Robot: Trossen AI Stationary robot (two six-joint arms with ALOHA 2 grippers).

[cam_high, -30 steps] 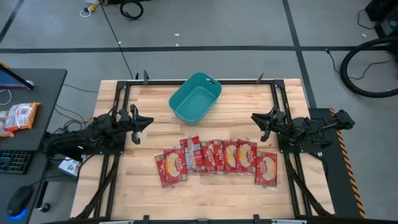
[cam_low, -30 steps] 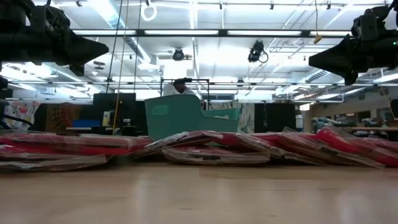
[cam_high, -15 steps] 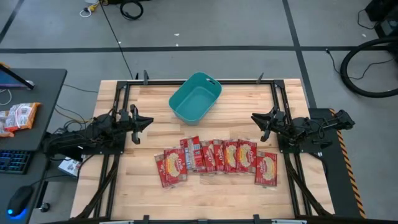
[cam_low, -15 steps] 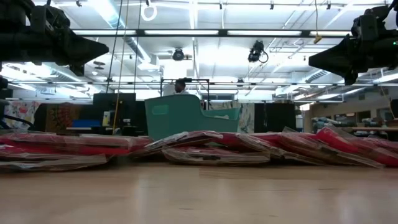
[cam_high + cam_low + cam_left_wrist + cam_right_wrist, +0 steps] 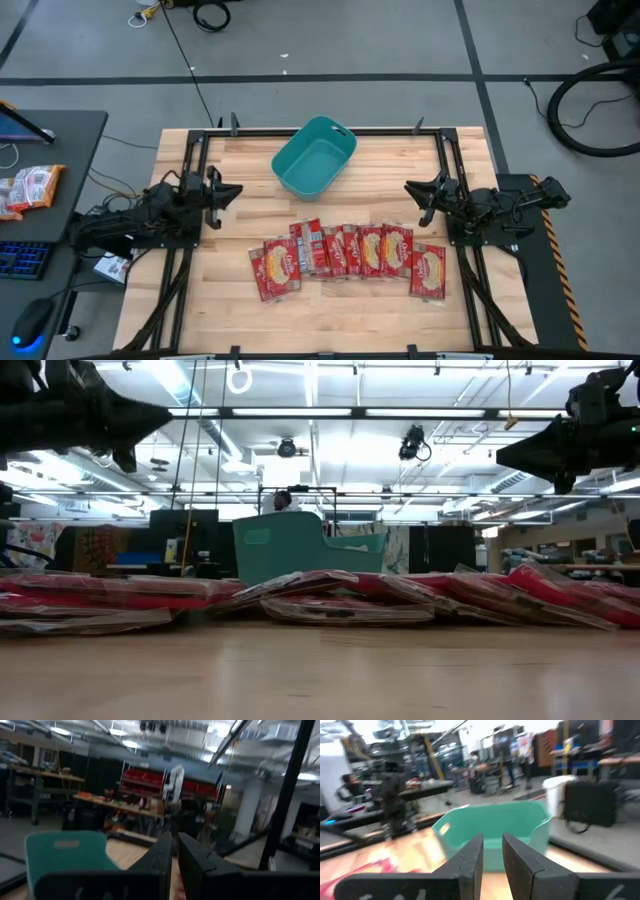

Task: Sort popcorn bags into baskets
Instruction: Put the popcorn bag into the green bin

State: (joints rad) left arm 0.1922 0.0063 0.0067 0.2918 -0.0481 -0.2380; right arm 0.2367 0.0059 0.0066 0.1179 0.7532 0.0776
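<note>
Several red popcorn bags (image 5: 345,252) lie flat in an overlapping row on the near half of the wooden table; the low view shows the bags (image 5: 330,598) as a low red pile. The teal basket (image 5: 315,158) stands at the far middle and holds nothing that I can see. My left gripper (image 5: 238,189) hovers over the table's left side, its fingers nearly together (image 5: 175,847). My right gripper (image 5: 407,187) hovers over the right side with a narrow gap between its fingers (image 5: 492,847). Both point inward, high above the bags, as the low view shows (image 5: 165,418) (image 5: 500,457).
A dark metal frame (image 5: 440,140) runs along the table's edges. Bare wood lies between the basket and the bags. A side desk on the left carries an orange-and-white packet (image 5: 30,187) and a keyboard. In the low view a person (image 5: 283,500) shows beyond the basket (image 5: 290,550).
My left gripper has risen a little and its tip has tipped upward. My right arm, the bags and the basket have kept still.
</note>
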